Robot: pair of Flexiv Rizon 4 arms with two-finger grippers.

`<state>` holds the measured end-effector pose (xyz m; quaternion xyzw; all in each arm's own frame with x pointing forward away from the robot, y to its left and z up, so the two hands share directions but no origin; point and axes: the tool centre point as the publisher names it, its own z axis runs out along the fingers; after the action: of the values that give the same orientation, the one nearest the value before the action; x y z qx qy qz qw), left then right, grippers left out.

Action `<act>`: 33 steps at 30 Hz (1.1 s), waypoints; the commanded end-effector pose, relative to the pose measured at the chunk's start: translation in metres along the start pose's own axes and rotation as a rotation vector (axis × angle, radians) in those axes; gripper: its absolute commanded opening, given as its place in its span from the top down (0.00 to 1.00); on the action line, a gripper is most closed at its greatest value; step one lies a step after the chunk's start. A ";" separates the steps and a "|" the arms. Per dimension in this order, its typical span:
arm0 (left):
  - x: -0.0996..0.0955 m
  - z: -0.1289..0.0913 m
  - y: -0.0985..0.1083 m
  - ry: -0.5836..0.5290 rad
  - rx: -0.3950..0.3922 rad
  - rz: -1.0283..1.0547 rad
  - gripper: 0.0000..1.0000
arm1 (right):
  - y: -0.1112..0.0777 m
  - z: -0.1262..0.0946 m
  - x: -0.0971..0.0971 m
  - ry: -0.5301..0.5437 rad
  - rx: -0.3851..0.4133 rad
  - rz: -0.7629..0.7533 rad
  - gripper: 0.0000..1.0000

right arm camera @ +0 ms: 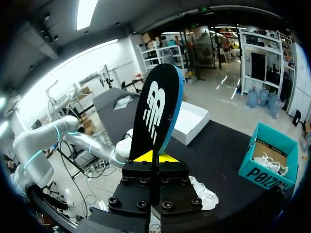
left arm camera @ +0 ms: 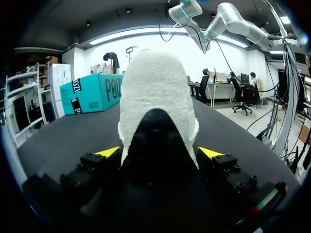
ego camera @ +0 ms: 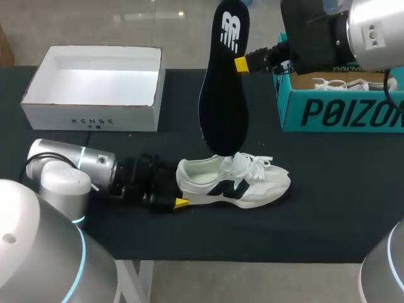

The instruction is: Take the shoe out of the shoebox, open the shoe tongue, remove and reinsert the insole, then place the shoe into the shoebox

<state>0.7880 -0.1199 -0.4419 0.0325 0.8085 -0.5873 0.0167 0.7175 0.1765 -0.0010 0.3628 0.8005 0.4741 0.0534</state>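
A white sneaker (ego camera: 243, 183) with a black side mark lies on its sole on the black surface (ego camera: 328, 208), near the middle, toe towards the right arm's side and laces loose over the tongue. The left tool (ego camera: 178, 189) comes in low along the surface and clamps the heel; in the left wrist view the fuzzy white heel fills the gap of that tool (left arm camera: 159, 153), with a yellow tip pressed against each side. Above the shoe the right tool (ego camera: 240, 64) pinches a black insole (ego camera: 226, 88) by its edge near the logo end. The insole hangs upright in the air, logo end up and its blue edge showing in the right wrist view (right arm camera: 155, 111), where that tool (right arm camera: 153, 157) is pressed together on it. In the head view its lower end lies just over the shoe's opening — I cannot tell whether it touches. An open white shoebox (ego camera: 91, 117) stands at the back on the left arm's side, well apart from the sneaker. A teal box (ego camera: 341, 113) stands at the back on the right arm's side — inside it lies another white shoe (ego camera: 341, 83).
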 end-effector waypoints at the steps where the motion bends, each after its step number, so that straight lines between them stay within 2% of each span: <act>1: 0.005 -0.003 0.002 -0.012 -0.024 0.015 0.00 | 0.001 0.004 0.001 -0.002 0.001 0.002 1.00; 7: -0.001 -0.001 0.005 -0.013 -0.091 0.032 0.00 | 0.001 0.004 0.001 -0.002 0.001 0.002 1.00; 12: -0.022 -0.010 0.009 -0.088 -0.256 0.061 0.00 | 0.001 0.004 0.001 -0.002 0.001 0.002 1.00; 16: -0.034 -0.022 0.012 -0.122 -0.342 0.083 0.00 | 0.001 0.004 0.001 -0.002 0.001 0.002 1.00; 19: -0.038 -0.025 0.013 -0.096 -0.341 0.072 0.00 | 0.001 0.004 0.001 -0.002 0.001 0.002 1.00; 25: -0.030 -0.015 0.019 -0.043 -0.324 0.042 0.00 | 0.001 0.004 0.001 -0.002 0.001 0.002 1.00; 29: -0.031 -0.015 0.017 -0.023 -0.326 0.032 0.00 | 0.001 0.004 0.001 -0.002 0.001 0.002 1.00; 33: -0.036 -0.023 0.014 -0.043 -0.365 0.048 0.00 | 0.001 0.004 0.001 -0.002 0.001 0.002 1.00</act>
<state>0.8219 -0.0953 -0.4475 0.0366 0.8948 -0.4417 0.0541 0.7180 0.1776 -0.0015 0.3629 0.8003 0.4743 0.0539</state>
